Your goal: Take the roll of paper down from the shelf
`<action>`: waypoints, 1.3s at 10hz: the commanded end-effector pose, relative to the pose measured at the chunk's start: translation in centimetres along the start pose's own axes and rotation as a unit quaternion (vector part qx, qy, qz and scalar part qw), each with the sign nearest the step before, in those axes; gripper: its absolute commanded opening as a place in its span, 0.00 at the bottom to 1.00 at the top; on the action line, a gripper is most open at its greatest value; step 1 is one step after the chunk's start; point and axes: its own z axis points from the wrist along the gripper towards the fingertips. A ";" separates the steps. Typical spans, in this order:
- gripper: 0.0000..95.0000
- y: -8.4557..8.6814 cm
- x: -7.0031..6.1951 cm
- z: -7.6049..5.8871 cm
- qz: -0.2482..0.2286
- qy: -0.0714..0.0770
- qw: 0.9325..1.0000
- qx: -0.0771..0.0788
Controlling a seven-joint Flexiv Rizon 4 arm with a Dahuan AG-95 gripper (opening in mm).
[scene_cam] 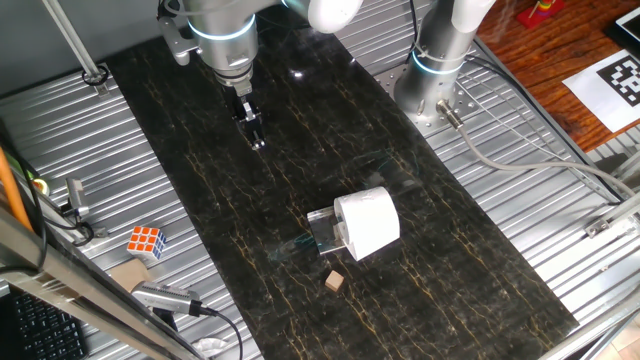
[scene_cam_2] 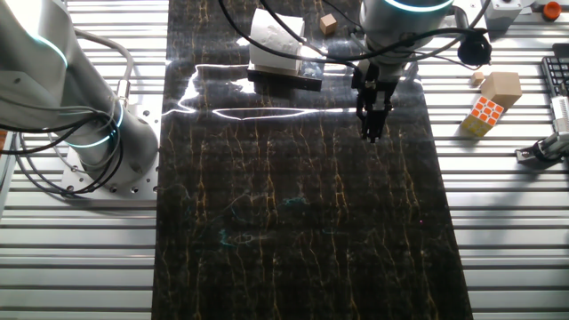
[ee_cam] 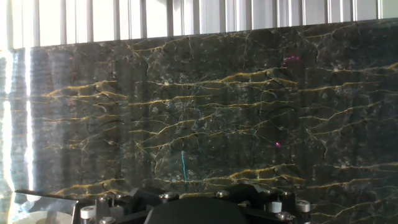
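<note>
The white roll of paper (scene_cam: pixel 368 222) lies on its side on the clear plastic shelf (scene_cam: pixel 322 231) in the middle of the dark marbled tabletop. In the other fixed view the roll (scene_cam_2: pixel 276 39) and the shelf (scene_cam_2: pixel 286 76) are at the top. My gripper (scene_cam: pixel 256 136) hangs above the tabletop, well away from the roll and touching nothing. It also shows in the other fixed view (scene_cam_2: pixel 372 129), right of the shelf. Its fingers are open and hold nothing. The hand view shows only the gripper body, bare tabletop and the ribbed metal beyond it, with a clear corner of the shelf (ee_cam: pixel 38 200) at lower left.
A small tan wooden cube (scene_cam: pixel 334 282) lies near the shelf. A Rubik's cube (scene_cam: pixel 146 241) and a tan block (scene_cam: pixel 128 275) sit on the ribbed metal beside the tabletop. A second arm's base (scene_cam: pixel 435 62) stands at the far edge.
</note>
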 end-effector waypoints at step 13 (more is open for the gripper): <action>0.00 0.0 0.0 0.0 -0.090 -0.004 0.996 -0.004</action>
